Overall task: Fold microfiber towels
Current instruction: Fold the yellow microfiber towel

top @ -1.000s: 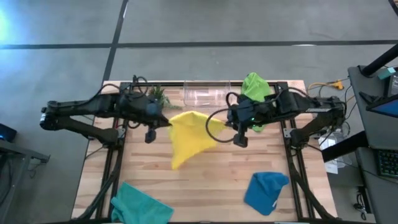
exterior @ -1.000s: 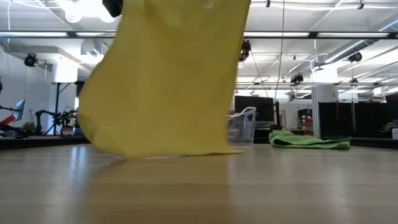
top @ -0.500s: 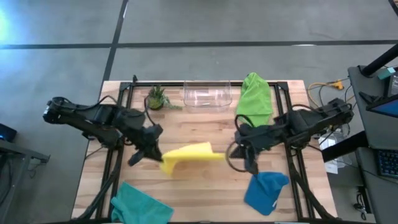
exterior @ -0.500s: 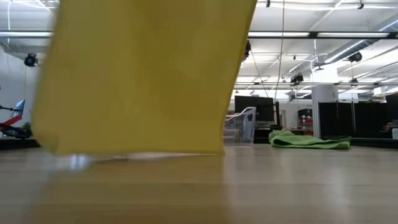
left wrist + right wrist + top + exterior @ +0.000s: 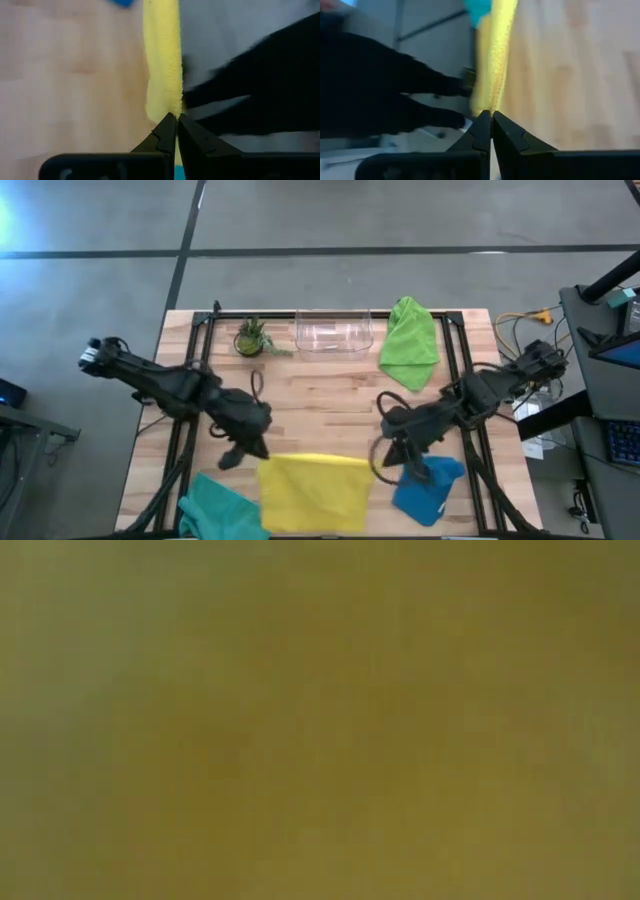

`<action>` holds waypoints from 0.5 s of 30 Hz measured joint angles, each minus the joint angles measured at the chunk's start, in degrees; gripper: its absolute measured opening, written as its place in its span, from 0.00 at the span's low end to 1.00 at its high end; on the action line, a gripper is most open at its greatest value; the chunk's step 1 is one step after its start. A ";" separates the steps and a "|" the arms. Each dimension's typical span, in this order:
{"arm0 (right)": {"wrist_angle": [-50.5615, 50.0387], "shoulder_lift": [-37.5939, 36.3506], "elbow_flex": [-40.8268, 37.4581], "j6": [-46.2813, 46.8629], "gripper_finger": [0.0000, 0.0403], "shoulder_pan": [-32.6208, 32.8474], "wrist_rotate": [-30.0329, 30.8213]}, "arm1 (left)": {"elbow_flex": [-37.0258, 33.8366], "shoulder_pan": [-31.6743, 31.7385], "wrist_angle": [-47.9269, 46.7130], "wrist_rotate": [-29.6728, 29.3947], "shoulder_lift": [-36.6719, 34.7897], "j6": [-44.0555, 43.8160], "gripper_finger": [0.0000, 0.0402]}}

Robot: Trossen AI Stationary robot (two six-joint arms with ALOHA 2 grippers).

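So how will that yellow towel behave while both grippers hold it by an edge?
Probably floppy: the yellow towel drapes from the left gripper and right gripper. Likely light, since fingertip pinches carry it. Its nubby weave probably resists slipping.

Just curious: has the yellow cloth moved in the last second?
Yes. The yellow cloth went from near the clear bin to the table's opposite edge.

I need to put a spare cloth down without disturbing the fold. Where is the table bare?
The widest bare wood lies mid-table, between the clear bin and the yellow towel, flanked by both arms. The near edge is crowded: teal towel, yellow towel held by the left gripper and right gripper, then blue towel.
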 joint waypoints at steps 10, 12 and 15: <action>6.97 0.72 -21.20 -11.83 0.02 -14.50 2.43 | -0.03 6.41 -3.86 -17.39 11.35 19.42 0.00; 11.50 0.71 -25.08 -12.47 0.02 -17.33 4.25 | -0.09 7.75 -4.35 -20.23 14.41 21.44 0.00; 15.69 0.70 -29.68 -13.52 0.02 -20.99 5.34 | -0.15 9.74 -4.35 -25.67 18.85 22.99 0.00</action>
